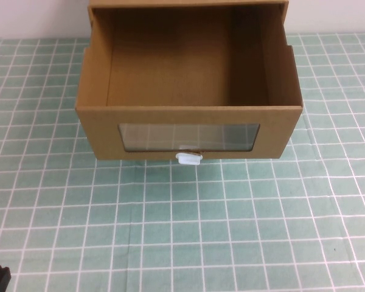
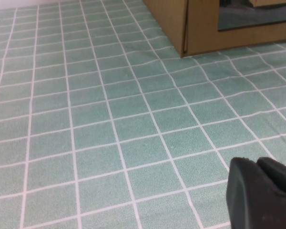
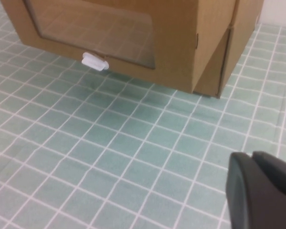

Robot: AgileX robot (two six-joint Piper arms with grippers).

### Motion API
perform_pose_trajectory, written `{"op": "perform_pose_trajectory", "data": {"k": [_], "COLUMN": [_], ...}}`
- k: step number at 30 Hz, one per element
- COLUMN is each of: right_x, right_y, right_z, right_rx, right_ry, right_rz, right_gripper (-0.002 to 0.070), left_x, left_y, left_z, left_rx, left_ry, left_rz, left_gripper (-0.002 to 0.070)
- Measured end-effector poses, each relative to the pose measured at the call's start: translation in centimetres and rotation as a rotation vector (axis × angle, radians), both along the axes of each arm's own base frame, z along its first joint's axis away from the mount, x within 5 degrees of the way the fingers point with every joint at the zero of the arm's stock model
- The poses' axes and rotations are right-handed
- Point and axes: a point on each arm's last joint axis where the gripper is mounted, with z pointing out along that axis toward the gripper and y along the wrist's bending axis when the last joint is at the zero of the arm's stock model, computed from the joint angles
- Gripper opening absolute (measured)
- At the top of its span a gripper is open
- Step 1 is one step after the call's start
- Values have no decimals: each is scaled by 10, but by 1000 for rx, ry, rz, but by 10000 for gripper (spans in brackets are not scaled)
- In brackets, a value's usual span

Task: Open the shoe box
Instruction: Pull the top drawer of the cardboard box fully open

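The high view alone looks over the walls of the shoe box (image 1: 188,115): it stands open, the brown drawer protruding from its sleeve, interior bare cardboard. The wrist views see only its outer faces. The right hand (image 3: 255,164) is clenched, holding nothing, low over the green gridded surface (image 1: 170,231). The box front lies ahead of it and well apart, with clear window (image 3: 93,28) and white pull tab (image 3: 94,61) in plain sight across open surface. The left hand (image 2: 258,167), likewise clenched and empty, sits well short of the box's near corner.
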Motion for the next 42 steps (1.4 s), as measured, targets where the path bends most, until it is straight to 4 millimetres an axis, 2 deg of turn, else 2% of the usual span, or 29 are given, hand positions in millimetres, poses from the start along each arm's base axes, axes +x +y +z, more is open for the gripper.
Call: {"op": "perform_pose_trajectory", "data": {"k": [10, 14, 19, 24, 32, 35, 42], "right_x": [-2, -4, -4, 4, 8, 8, 7], "right_y": [1, -9, -24, -34, -36, -36, -35], "right_z": [-3, -2, -4, -33, -109, -117, -120], "right_rx": [-34, -153, -156, -83, -37, -40, -43], "right_ry": [19, -64, -113, -128, -125, -97, -70], "right_rz": [23, -46, -232, -378, -418, -417, -413], "right_gripper": [-13, -13, -13, -13, -13, -13, -13], "left_x": [0, 0, 0, 0, 0, 0, 0], "left_y": [0, 0, 0, 0, 0, 0, 0], "left_z": [0, 0, 0, 0, 0, 0, 0], "left_rx": [0, 0, 0, 0, 0, 0, 0], "left_ry": [2, 2, 2, 2, 2, 2, 2], "left_rz": [0, 0, 0, 0, 0, 0, 0], "left_gripper": [-5, -5, -5, -5, -5, -5, -5]}}
